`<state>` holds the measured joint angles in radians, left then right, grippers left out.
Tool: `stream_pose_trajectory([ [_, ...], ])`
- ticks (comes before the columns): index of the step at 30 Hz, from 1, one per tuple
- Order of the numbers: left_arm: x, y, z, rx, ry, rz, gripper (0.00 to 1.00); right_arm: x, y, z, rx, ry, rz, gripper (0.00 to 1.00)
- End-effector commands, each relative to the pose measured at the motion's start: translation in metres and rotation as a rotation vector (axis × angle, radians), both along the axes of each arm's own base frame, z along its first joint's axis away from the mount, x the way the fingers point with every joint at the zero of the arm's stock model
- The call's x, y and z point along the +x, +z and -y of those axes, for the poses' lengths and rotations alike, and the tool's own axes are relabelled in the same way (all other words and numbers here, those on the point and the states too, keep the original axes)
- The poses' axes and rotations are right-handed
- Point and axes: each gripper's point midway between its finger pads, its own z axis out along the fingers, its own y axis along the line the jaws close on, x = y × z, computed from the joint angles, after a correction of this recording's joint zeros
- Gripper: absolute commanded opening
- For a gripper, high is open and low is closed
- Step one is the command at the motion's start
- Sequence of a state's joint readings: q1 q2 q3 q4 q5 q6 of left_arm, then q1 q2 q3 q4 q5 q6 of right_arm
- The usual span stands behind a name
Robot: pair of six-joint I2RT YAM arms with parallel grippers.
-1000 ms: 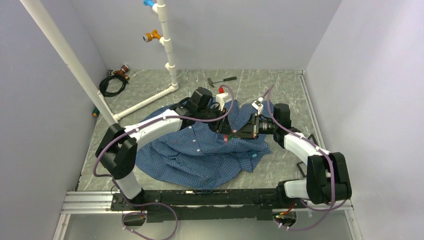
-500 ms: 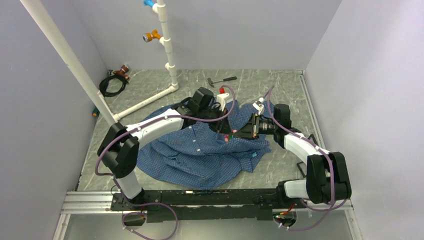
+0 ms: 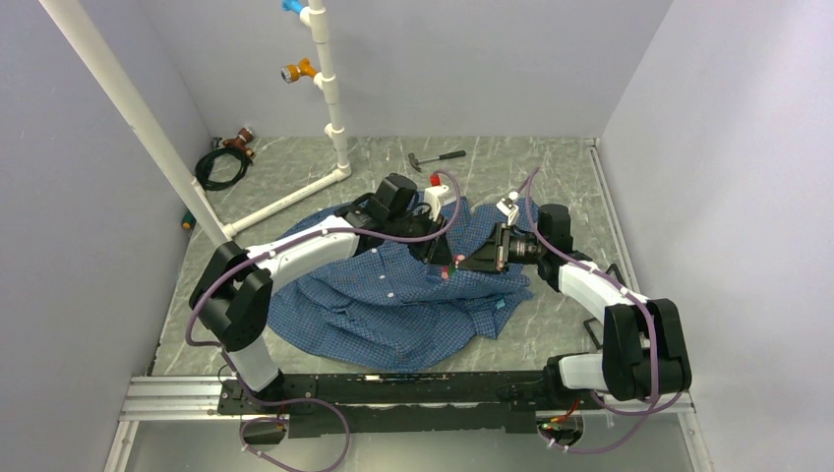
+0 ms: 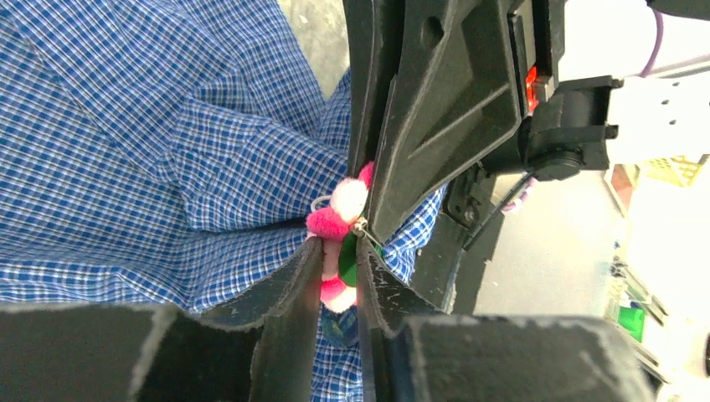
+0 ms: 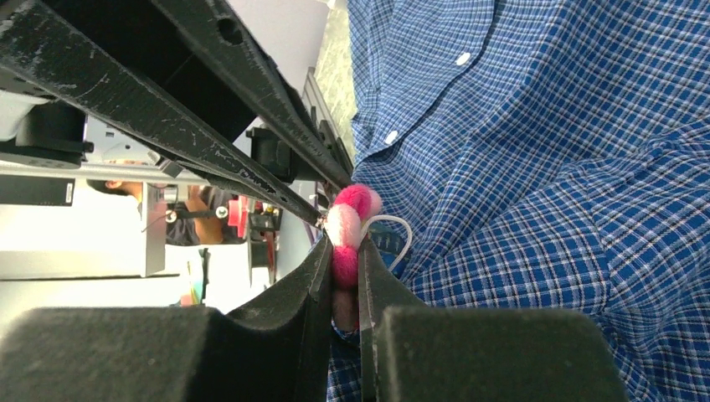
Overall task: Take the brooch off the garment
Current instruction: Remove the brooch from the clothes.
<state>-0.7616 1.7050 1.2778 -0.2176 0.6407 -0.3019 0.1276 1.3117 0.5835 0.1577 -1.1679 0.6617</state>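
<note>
Both pincers are closed on the same small thing: the left pincer pinches the brooch from one side, and the right pincer nips its pink tuft from the other, tips almost nose to nose. Seen from above, almost nothing has shifted over the last second. The arms keep the same converging pose over the garment, and the brooch sits at the same spot near its middle, still against the cloth. I read that as a careful, perhaps stalled moment — the fastening has not let go, so the piece is not yet off. The brooch is a cluster of soft, fuzzy balls, deep pink and pale, with a smooth green part; a thin pale loop curls beside it. The garment is thin woven blue check, rumpled into ridges on the mottled grey desk, and dotted with small white buttons.
</note>
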Motion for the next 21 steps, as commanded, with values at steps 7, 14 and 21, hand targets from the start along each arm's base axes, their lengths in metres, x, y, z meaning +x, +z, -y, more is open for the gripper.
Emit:
stream_pose_trajectory([
  [7,-0.032,0.028,0.001,-0.184,-0.152,-0.082,0.28,-0.001,0.033,-0.003,0.063,0.088,0.182,0.0],
  [14,-0.042,0.042,0.005,-0.276,-0.235,-0.074,0.0,-0.004,0.036,-0.002,0.063,0.12,0.236,0.0],
  [21,-0.014,0.058,-0.008,-0.35,-0.15,-0.047,0.0,-0.01,0.028,0.0,0.04,0.137,0.244,0.31],
])
